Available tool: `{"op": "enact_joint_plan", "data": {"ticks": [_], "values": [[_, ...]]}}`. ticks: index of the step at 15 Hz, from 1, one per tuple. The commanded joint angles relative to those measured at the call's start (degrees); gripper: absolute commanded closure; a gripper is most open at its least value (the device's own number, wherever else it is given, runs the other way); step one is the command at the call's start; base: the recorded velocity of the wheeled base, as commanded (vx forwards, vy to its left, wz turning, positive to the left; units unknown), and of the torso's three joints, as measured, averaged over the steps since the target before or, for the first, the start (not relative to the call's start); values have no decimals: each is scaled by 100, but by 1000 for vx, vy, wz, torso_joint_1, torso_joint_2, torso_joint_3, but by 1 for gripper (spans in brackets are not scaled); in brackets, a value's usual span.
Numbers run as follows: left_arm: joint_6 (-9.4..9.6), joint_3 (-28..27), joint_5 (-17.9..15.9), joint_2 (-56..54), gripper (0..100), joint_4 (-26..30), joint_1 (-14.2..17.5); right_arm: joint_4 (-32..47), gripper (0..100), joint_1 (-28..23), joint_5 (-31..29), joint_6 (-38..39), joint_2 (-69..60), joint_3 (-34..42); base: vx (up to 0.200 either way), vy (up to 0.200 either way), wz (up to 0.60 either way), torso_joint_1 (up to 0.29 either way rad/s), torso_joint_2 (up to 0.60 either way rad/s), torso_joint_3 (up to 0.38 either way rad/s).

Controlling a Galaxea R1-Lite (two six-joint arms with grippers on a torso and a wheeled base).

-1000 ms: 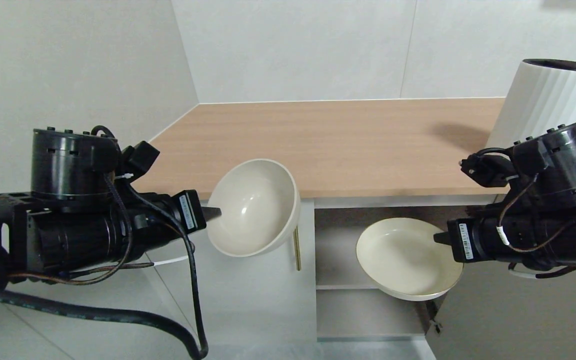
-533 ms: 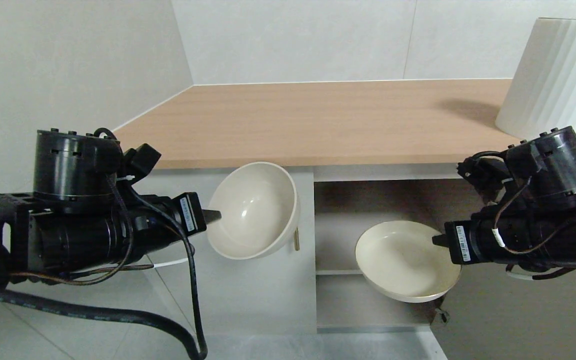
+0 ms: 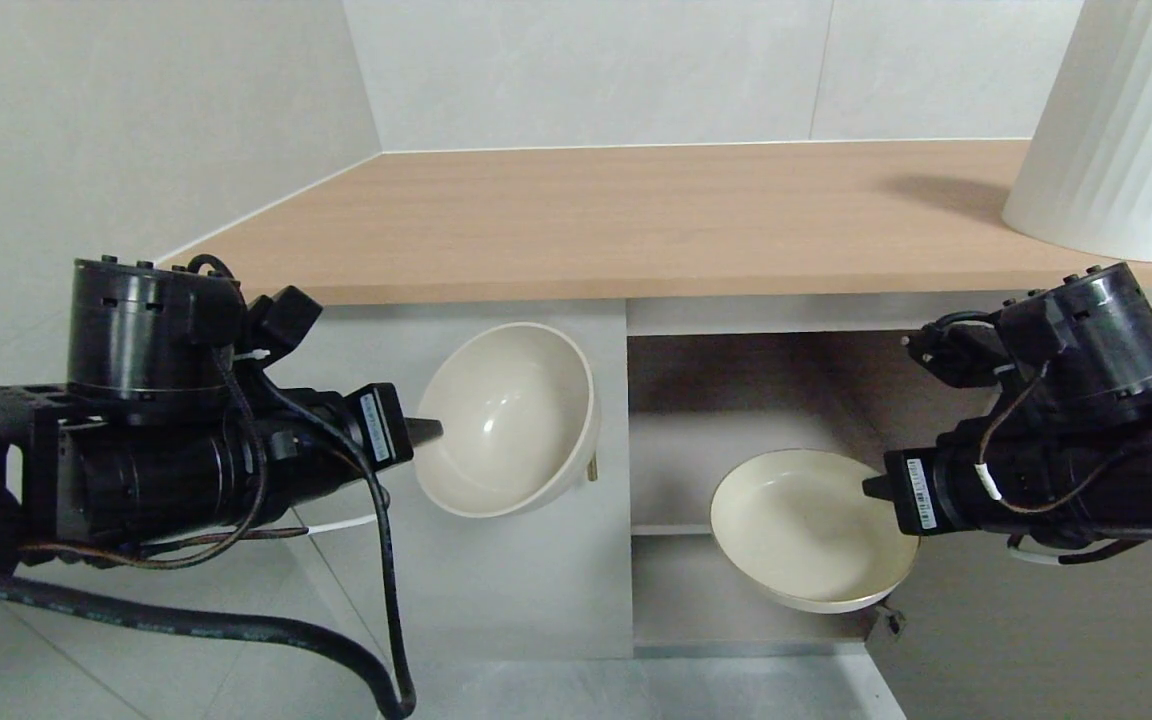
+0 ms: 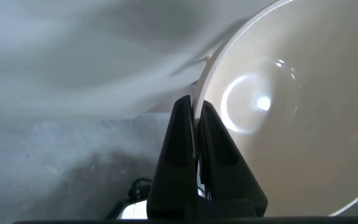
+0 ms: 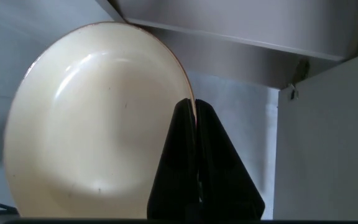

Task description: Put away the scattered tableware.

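A deep cream bowl (image 3: 508,417) hangs tilted in front of the shut left cabinet door, my left gripper (image 3: 428,430) shut on its rim. In the left wrist view the bowl (image 4: 291,106) has its rim pinched between the gripper (image 4: 196,127) fingers. A shallow cream plate (image 3: 808,525) is held before the open cabinet compartment, my right gripper (image 3: 874,486) shut on its edge. The right wrist view shows the plate (image 5: 98,118) clamped at its rim by the gripper (image 5: 195,115).
A wooden countertop (image 3: 636,215) runs above the cabinets, with a white ribbed container (image 3: 1121,140) at its right. The open cabinet (image 3: 726,400) has a shelf (image 3: 671,530) inside. A brass handle (image 3: 593,468) sits on the left door. The open door's edge (image 5: 328,143) is beside the plate.
The head view has sunk, so the countertop appears higher in the picture. Both grippers keep their hold; the plate sits slightly lower before the open cabinet.
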Motion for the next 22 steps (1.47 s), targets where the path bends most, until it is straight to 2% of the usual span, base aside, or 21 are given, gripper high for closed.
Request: {"op": "enact_joint_plan", "data": {"ticks": [1, 6, 9, 13, 16, 18, 20, 22], "values": [[8, 1, 1, 8, 100, -1, -1, 1, 100, -15, -1, 1, 104, 5, 0, 0, 0, 0, 0, 0], [44, 10, 1, 17, 100, 8, -1, -623, 100, -323, -10, -8, 1203, 75, 0, 0, 0, 0, 0, 0], [52, 10, 1, 17, 100, 34, -1, -886, 100, -349, -19, 10, 1757, 58, 0, 0, 0, 0, 0, 0], [61, 10, 1, 43, 100, 43, -1, -1607, 100, -385, -36, 63, 2759, 31, 0, 0, 0, 0, 0, 0], [61, 10, 1, 52, 100, 43, -1, -3013, 100, -666, -63, 485, 3532, 14, 0, 0, 0, 0, 0, 0], [61, 10, 1, 52, 100, 43, -1, -3910, 100, -903, -326, 520, 3954, 5, 0, 0, 0, 0, 0, 0], [61, 10, 1, 61, 100, 34, -1, -4244, 100, -1000, -484, 520, 4182, -74, 0, 0, 0, 0, 0, 0], [61, 10, 1, 61, 100, 43, -1, -4261, 100, -1035, -520, 537, 4253, -153, 0, 0, 0, 0, 0, 0]]}}
